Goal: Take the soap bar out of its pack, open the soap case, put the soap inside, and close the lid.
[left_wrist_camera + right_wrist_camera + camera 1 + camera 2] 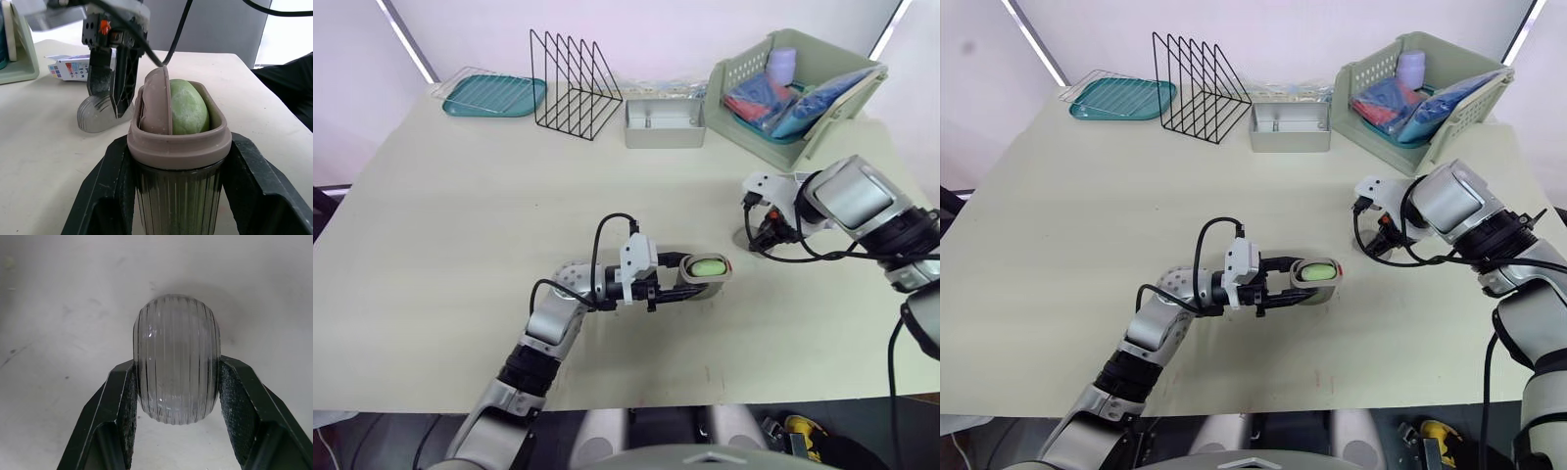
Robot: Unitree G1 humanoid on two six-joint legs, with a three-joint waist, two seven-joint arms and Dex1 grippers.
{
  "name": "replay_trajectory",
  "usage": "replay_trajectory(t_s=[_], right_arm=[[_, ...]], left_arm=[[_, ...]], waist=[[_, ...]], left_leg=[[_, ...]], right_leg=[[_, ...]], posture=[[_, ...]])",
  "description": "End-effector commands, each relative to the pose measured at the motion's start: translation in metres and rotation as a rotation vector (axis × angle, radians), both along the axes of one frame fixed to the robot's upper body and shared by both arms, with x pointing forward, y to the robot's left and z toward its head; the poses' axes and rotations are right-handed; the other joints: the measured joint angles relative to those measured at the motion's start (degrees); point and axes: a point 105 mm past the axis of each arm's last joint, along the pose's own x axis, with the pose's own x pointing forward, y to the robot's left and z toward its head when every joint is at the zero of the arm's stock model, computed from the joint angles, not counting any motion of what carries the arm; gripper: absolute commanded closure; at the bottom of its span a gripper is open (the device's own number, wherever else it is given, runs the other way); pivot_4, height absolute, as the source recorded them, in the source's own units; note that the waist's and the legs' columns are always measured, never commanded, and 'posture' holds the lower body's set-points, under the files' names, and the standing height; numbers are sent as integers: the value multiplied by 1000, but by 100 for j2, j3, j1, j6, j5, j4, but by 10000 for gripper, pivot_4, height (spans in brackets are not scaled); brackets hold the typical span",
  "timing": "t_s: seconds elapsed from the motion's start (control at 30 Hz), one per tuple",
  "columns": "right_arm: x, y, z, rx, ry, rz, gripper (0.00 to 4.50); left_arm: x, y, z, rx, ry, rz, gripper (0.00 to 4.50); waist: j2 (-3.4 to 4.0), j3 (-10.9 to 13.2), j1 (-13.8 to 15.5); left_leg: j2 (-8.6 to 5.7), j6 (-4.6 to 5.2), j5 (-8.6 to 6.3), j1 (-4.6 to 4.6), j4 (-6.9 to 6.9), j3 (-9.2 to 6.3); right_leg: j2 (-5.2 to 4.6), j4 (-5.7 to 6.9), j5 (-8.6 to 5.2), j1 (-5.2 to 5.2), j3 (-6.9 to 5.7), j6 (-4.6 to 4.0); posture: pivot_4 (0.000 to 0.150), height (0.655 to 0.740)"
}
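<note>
**While soap bar [188, 107] sits in case [178, 196], lid [177, 357] waits to go on**

Since the soap bar lies inside the open case, the left pincer [178, 161] pinches the case body btwn both fingers, prob. to hold it steady for capping. L arm lies low over the worktop [460, 215], forearm stretched fwd, wrist approx. level. The right pincer [177, 369] is clamped on the clear ribbed lid, which rests on the worktop near the case, not touching it. R arm bends in from the side, wrist aimed down. Only the closing looks left.
</note>
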Motion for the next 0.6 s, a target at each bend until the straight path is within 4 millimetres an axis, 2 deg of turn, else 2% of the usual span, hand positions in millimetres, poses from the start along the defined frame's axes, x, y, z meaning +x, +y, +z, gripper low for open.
replay_trajectory(t_s=[0.03, 0.2, 0.3, 0.47, 0.6], right_arm=[[-2, 11, 40, 43, -93, 164, 27166], [-24, 27, 69, 90, -106, 407, 27166], [-48, 46, 81, 157, -87, 544, 27166], [-74, 60, 77, 165, -58, 656, 27166], [-81, 67, 72, 173, -54, 685, 27166]], left_arm=[[-2, -1, -2, 15, -3, -12, 25911], [1, 0, -3, 15, -3, -5, 25911], [1, 0, -4, 15, -1, -2, 25911], [4, 1, -4, 13, -3, 3, 25911], [6, 1, -3, 12, -6, 5, 25911]], waist=[[1, 1, -1], [2, 1, 1], [1, 1, 4], [1, 1, 20], [1, 1, 18]], left_leg=[[0, 0, 0, 0, 0, 1], [0, 0, 0, 0, -1, -1], [1, 0, 0, 0, -1, -1], [1, 0, 0, 0, 1, -6], [1, 0, 0, 0, 2, -5]], right_leg=[[0, 0, 0, 0, 0, 0], [0, -1, 0, -1, -1, 0], [0, -2, 0, 0, -1, 1], [-1, -1, 0, 1, -2, 1], [-2, -1, 0, 1, -2, 1]], posture=[[1500, 7400], [1500, 7400], [1500, 7400], [1500, 7400], [1500, 7400]])
